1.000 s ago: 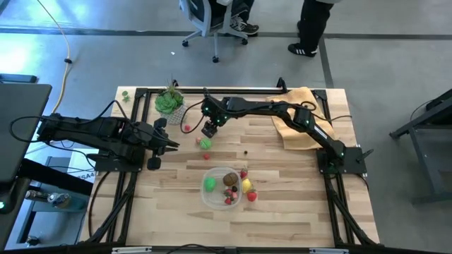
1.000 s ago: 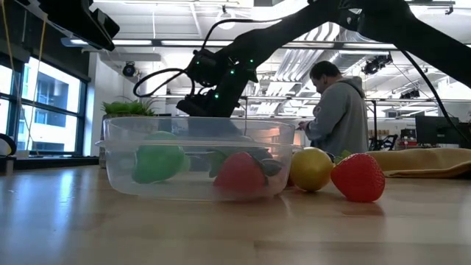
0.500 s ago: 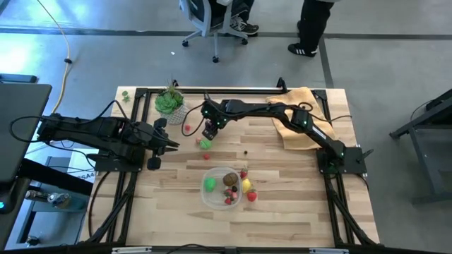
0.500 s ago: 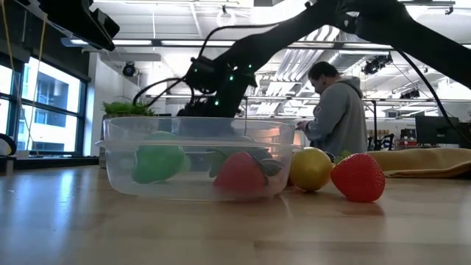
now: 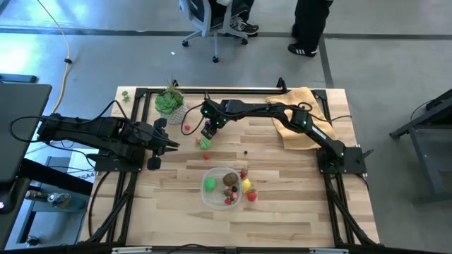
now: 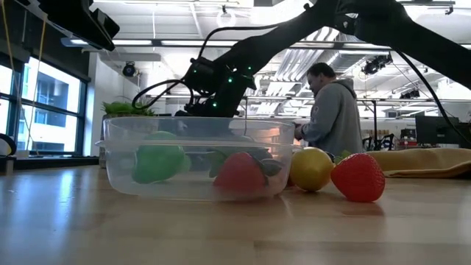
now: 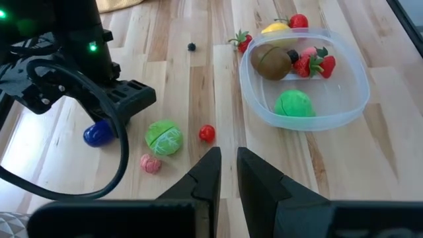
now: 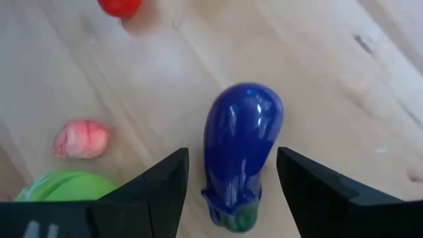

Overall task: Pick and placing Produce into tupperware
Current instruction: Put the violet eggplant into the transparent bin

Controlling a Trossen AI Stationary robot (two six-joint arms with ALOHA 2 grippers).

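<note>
The clear tupperware (image 5: 214, 196) sits near the table's front middle and holds a green round piece, a brown kiwi (image 7: 272, 61) and strawberries. A lemon (image 6: 311, 169) and a strawberry (image 6: 358, 177) lie against its right side. Farther back, a purple eggplant (image 8: 241, 145) lies on the wood beside a green leafy piece (image 7: 163, 137), a pink piece (image 7: 151, 163) and a small red piece (image 7: 207, 133). My right gripper (image 8: 232, 155) is open, tilted down over the eggplant with one finger on each side of it, apart from it. My left gripper (image 7: 228, 165) waits shut at the table's left.
A green plant in a white pot (image 5: 169, 102) stands at the back left, just behind the left gripper. A yellow cloth (image 5: 304, 116) lies at the back right. A dark berry (image 5: 246, 151) lies mid-table. A person (image 6: 335, 110) stands beyond the table.
</note>
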